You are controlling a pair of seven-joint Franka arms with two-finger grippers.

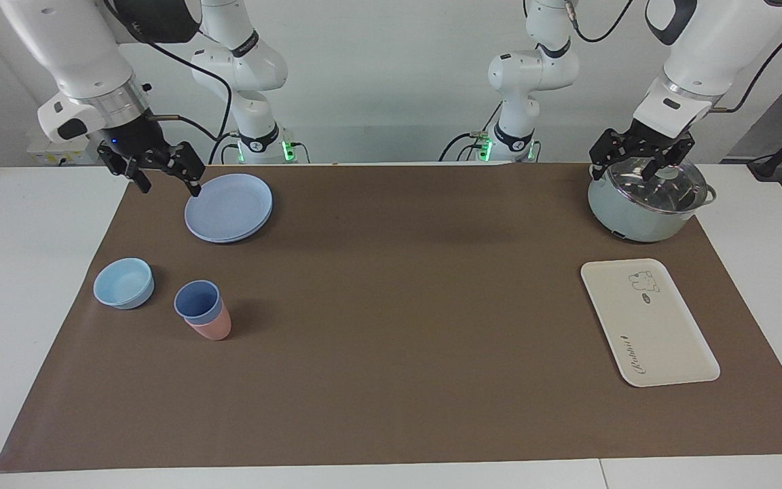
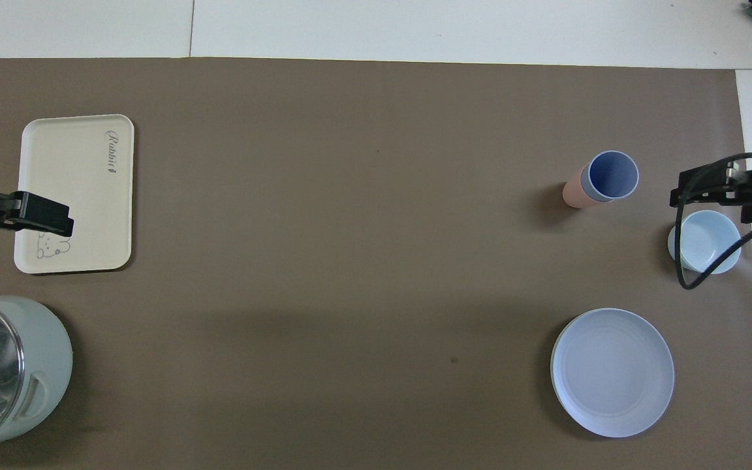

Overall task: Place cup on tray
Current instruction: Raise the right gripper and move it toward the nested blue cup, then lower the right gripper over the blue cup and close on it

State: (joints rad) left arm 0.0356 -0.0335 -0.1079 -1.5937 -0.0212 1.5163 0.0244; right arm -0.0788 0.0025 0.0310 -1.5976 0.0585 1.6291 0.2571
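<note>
The periwinkle-blue cup stands nested inside a pink cup on the brown mat, toward the right arm's end of the table. The cream tray lies flat toward the left arm's end, with nothing on it. My right gripper hangs open and empty in the air high above the mat, well apart from the cup. My left gripper hovers open high above the table and waits.
A round blue plate lies nearer to the robots than the cups. A shallow light-blue bowl sits beside the cups. A pale green pot with a glass lid stands nearer to the robots than the tray.
</note>
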